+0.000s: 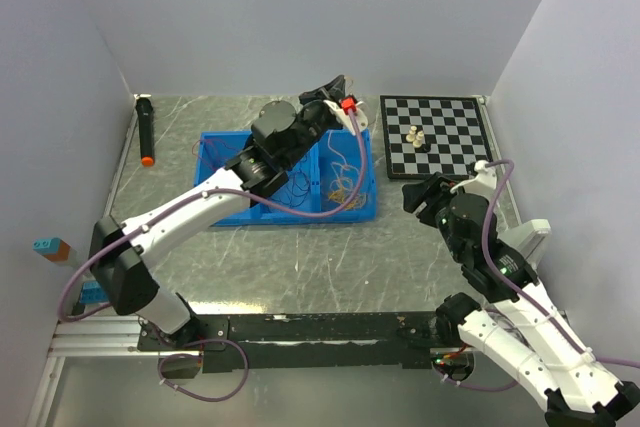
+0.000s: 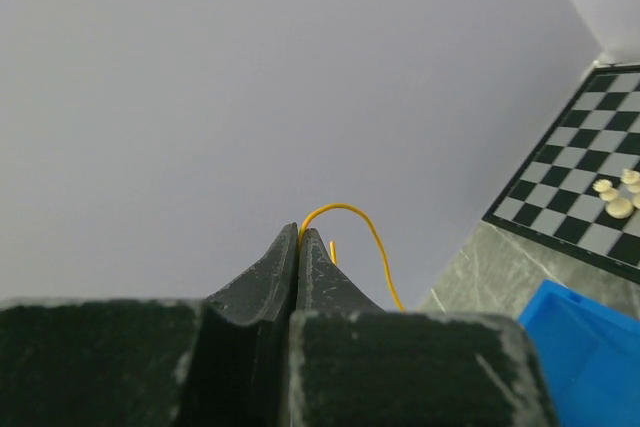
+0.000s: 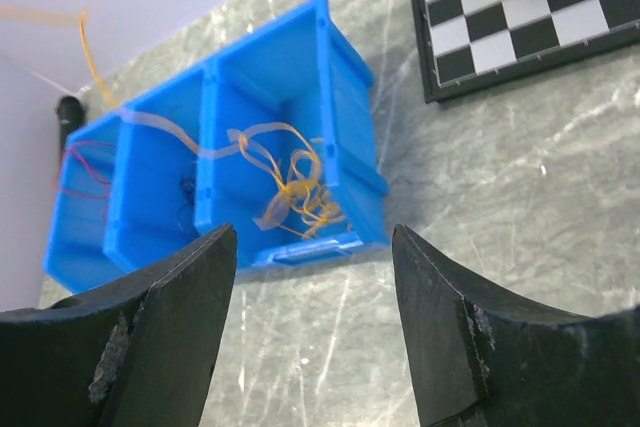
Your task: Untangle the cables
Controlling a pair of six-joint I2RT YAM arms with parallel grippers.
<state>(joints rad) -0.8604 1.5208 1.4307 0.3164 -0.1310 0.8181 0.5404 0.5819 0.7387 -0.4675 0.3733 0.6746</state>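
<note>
No text, label, brand, number or sign can be read, neither on the blue plastic bin point(image 1: 300, 217) nor on the black-and-white chessboard point(image 1: 455, 137).

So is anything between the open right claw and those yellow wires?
Only the blue bin itself: the yellow wires lie inside its walls, open above. Bare table separates it from the right gripper.

White arm links point(image 1: 195, 207), black joints point(image 1: 125, 282), mauve hoses point(image 1: 487, 232); right end effector point(image 3: 312, 234) black, scuffed.
</note>
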